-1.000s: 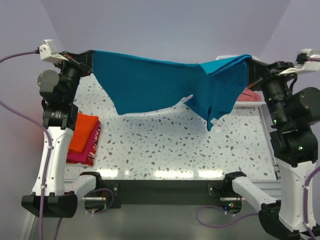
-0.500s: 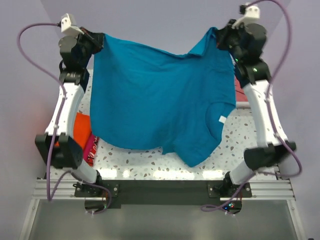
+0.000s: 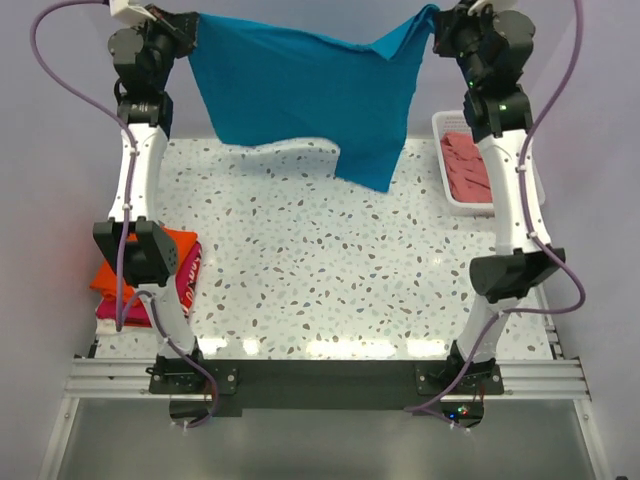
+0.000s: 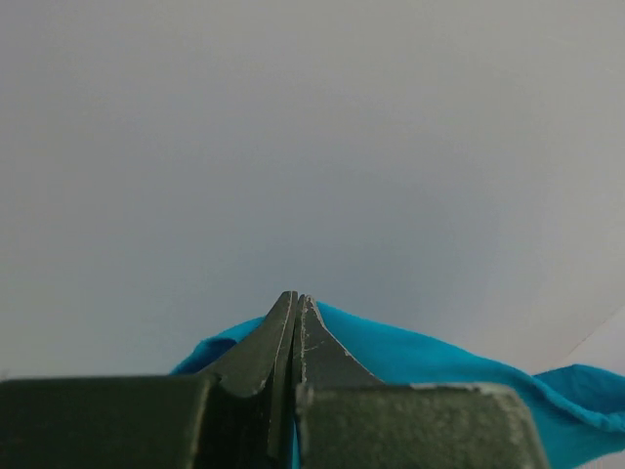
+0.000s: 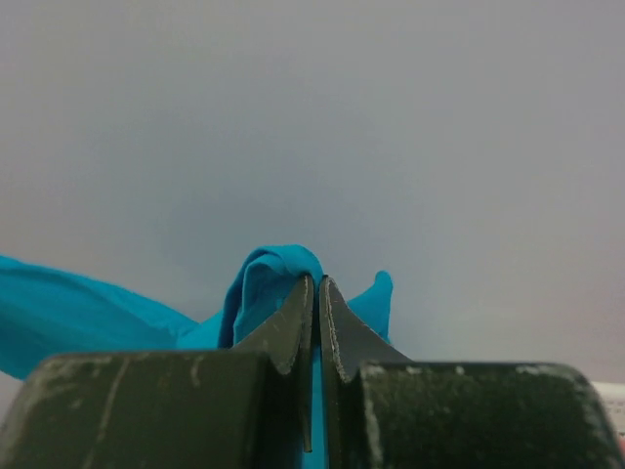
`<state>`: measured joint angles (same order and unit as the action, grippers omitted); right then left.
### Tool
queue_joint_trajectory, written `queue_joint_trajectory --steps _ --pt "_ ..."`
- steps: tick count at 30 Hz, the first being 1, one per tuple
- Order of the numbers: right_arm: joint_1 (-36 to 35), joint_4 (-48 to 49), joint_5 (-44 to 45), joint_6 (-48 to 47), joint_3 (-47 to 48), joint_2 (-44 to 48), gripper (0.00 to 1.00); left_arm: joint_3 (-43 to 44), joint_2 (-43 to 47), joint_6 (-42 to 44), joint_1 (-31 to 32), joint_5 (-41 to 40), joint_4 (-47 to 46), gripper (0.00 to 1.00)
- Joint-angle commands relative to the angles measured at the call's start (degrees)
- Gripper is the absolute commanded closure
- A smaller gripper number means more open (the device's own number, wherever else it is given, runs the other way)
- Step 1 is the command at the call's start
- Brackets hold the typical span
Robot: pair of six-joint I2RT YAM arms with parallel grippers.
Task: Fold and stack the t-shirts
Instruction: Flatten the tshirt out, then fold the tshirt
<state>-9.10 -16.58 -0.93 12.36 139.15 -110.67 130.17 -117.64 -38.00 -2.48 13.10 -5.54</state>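
Note:
The teal-blue t-shirt (image 3: 305,95) hangs stretched in the air over the far part of the table, held at its two upper corners. My left gripper (image 3: 190,22) is shut on its left corner; the cloth shows behind the fingers in the left wrist view (image 4: 410,357). My right gripper (image 3: 432,22) is shut on its right corner, bunched over the fingers in the right wrist view (image 5: 264,283). The shirt's lower tail hangs lowest at the right. An orange shirt (image 3: 178,258) lies folded on a magenta-red one (image 3: 188,290) at the left table edge. A salmon-pink shirt (image 3: 466,170) lies in the basket.
The white lattice basket (image 3: 440,160) stands at the far right of the speckled table (image 3: 320,270). Both arms stretch high and far, their links running up the table's left and right sides. A plain wall lies behind.
Both arms have carried the teal-blue shirt from over the table's middle to the far side. It now hangs farther back, still held at both corners.

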Motion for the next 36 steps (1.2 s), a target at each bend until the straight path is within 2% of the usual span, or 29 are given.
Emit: queue_joint_trajectory --steps 1,5,6,8,9,10,11,13,14,20,25,29,32,36 --pt "0.8 6.6 1.7 -1.2 -5.5 6.9 1.00 -7.4 7.1 -1.0 -1.3 1.0 -7.4 1.00" --pt "0.9 7.2 2.8 -0.2 -20.4 13.9 1.00 -23.8 14.1 -2.3 -1.3 1.8 -11.9 1.00" --pt "0.9 7.7 3.0 0.7 -27.6 17.6 1.00 -31.3 15.6 -3.0 -1.3 1.7 -12.9 1.00" --pt "1.0 7.6 3.7 2.2 -38.5 21.4 1.00 -39.0 20.6 -3.7 -1.3 1.2 -14.8 1.00" --pt "1.0 7.3 3.7 2.9 -42.3 25.1 1.00 -46.9 22.4 -3.9 -1.3 1.0 -15.6 1.00" --pt "1.0 7.3 3.9 3.7 -46.2 27.6 1.00 -50.9 25.9 -4.7 -1.3 0.6 -16.2 1.00" --pt "1.0 7.2 3.5 5.5 -53.9 29.7 1.00 -58.1 27.6 -5.2 -1.3 -0.3 -16.3 1.00" --pt "1.0 6.5 3.5 7.4 -61.4 35.9 1.00 -64.9 32.4 -6.2 -1.3 -1.1 -16.0 1.00" --pt "1.0 6.0 3.7 9.9 -68.1 37.5 1.00 -71.4 33.9 -7.0 -1.2 -1.8 -15.5 1.00" --pt "1.0 -1.6 3.3 19.3 -87.7 46.8 1.00 -92.9 43.7 -9.7 -0.5 -3.5 -10.3 1.00" --pt "1.0 -6.5 2.5 20.7 -99.8 54.7 1.00 -101.5 52.2 -8.1 4.0 -11.4 0.4 1.00" --pt "1.0 -8.5 1.0 22.6 -108.4 62.1 1.00 -107.0 58.7 -8.9 5.0 -13.0 5.4 1.00" --pt "1.0 -9.8 1.0 23.1 -109.6 64.3 1.00 -109.0 62.4 -10.2 5.1 -14.3 8.1 1.00" --pt "1.0 -10.1 1.0 21.8 -106.5 63.7 1.00 -107.0 62.0 -9.8 5.1 -15.2 9.8 1.00"
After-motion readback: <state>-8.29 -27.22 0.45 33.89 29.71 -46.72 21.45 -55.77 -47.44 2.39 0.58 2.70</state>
